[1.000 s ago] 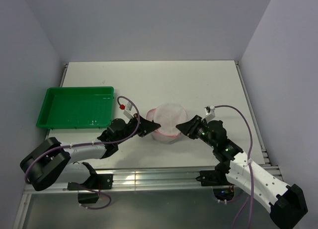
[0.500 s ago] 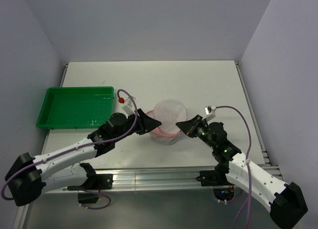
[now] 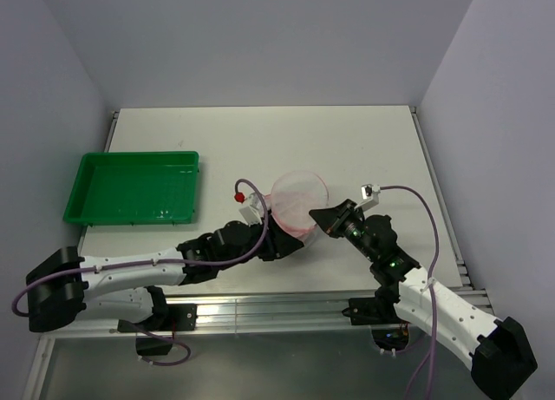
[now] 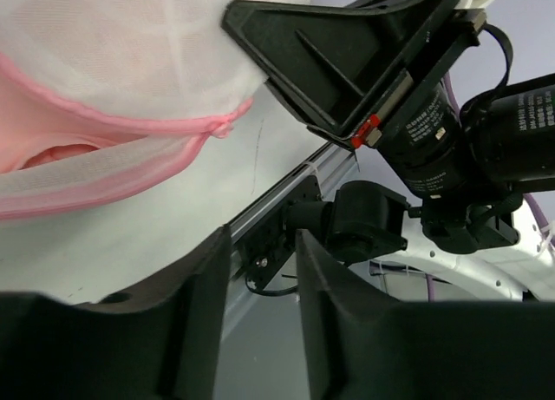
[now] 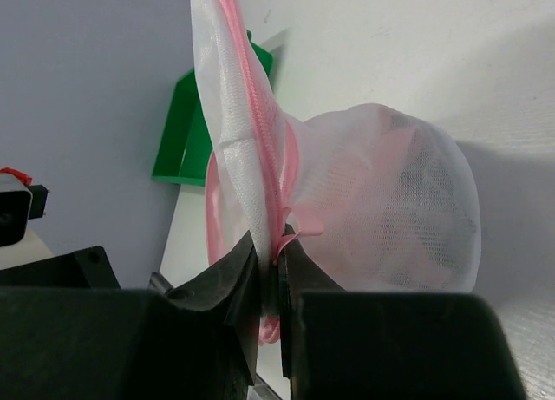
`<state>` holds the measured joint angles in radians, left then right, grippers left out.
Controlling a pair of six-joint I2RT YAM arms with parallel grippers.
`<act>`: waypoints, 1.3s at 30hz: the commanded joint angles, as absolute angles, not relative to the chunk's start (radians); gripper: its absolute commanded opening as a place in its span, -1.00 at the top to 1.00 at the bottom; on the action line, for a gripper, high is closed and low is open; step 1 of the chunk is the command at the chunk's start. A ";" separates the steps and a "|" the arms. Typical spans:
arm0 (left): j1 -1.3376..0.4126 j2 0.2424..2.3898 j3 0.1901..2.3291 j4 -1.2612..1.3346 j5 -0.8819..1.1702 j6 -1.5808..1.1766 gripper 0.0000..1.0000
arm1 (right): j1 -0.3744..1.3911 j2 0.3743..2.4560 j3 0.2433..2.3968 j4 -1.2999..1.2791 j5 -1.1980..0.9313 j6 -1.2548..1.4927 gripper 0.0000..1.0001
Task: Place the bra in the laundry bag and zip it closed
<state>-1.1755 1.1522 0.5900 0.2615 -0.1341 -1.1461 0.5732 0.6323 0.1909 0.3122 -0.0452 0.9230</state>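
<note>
Table (image 3: 347, 140): white matte top, filling the middle.
Back wall (image 3: 260, 44): plain pale lilac-grey, at 12 o'clock.
Side walls (image 3: 43, 114): same pale panels, at 9 and 3 o'clock.
Rail (image 3: 260, 311): aluminium, at 6 o'clock.
Light: even, shadows soft.

We log the laundry bag (image 3: 299, 200) tilted up on the table (image 3: 260, 140), near its middle and toward the near edge, with the tray (image 3: 130, 190) well apart to its left by the table's left edge. The right gripper (image 3: 326, 216) sits at the bag's right side, pinching its rim. The left gripper (image 3: 283, 244) lies just before the bag at its near-left, below the raised rim and apart from it.
</note>
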 commanded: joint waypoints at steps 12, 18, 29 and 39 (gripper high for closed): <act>-1.201 1.321 0.594 0.562 -0.227 -1.258 0.04 | 0.577 0.626 0.156 0.439 -0.031 0.917 1.00; -1.201 1.318 0.604 0.526 -0.300 -1.212 0.03 | 0.577 0.611 0.155 0.433 -0.032 0.917 1.00; -1.195 1.331 0.652 0.446 -0.334 -1.164 0.00 | 0.575 0.624 0.161 0.426 -0.049 0.905 1.00; -1.177 1.385 0.715 0.393 -0.290 -1.144 0.10 | 0.575 0.591 0.138 0.439 -0.048 0.905 1.00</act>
